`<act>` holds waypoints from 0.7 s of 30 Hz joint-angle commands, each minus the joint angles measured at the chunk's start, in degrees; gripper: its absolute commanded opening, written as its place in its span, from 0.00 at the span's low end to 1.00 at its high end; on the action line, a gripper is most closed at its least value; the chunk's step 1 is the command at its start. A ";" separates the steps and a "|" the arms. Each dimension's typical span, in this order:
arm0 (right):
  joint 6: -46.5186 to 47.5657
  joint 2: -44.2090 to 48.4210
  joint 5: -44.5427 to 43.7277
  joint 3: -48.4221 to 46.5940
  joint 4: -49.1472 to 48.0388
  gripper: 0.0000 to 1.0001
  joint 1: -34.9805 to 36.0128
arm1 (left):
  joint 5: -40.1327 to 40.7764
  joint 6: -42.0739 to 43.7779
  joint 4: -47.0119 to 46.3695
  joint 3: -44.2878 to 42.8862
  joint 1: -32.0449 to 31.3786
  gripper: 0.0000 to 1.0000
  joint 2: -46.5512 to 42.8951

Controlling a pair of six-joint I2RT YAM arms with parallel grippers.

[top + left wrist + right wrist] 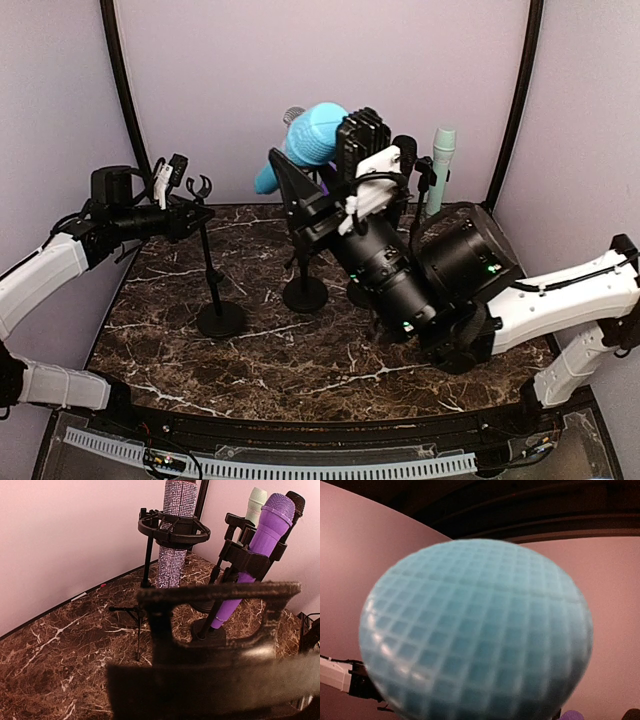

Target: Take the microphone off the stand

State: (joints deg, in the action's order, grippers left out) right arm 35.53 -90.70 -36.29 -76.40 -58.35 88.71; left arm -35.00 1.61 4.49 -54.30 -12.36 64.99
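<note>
The right gripper (322, 152) clamps the blue microphone (310, 130) — held high and tilted, clear of the empty stand (213, 272). The left gripper (200, 213) hangs beside that stand's clip — how wide its claw stands, I cannot tell.

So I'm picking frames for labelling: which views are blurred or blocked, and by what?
Right wrist: the blue microphone head dominates the frame, out of focus. Left wrist: the left tool is a dark blur across the bottom; the purple microphone and glitter microphone behind are sharp. Top external: evenly lit and sharp, the right arm blocking the middle.
</note>
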 commanded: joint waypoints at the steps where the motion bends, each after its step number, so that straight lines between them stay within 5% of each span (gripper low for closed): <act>1: -23.08 14.26 -17.76 11.76 14.52 0.06 0.07 | -4.29 5.68 -1.10 -3.08 0.43 0.00 -3.54; 7: -53.06 30.29 -30.65 24.02 44.88 0.00 0.06 | -6.04 6.29 -0.50 -3.56 0.57 0.00 -4.84; 12: -68.75 38.35 -36.59 29.10 63.62 0.00 -0.68 | -6.43 5.73 -0.58 -3.77 0.54 0.00 -5.46; 18: -85.08 41.32 -35.05 30.95 79.96 0.00 -6.98 | -6.66 5.12 -0.65 -3.99 0.57 0.00 -6.35; 21: -85.47 39.75 -27.75 31.14 81.50 0.00 -15.43 | -6.67 5.07 -0.55 -4.14 0.58 0.00 -6.35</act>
State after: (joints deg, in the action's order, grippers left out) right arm -40.99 -50.26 -68.77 -45.65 15.18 81.14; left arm -39.92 7.05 6.96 -55.37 -12.10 61.25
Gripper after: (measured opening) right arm 0.359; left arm 0.232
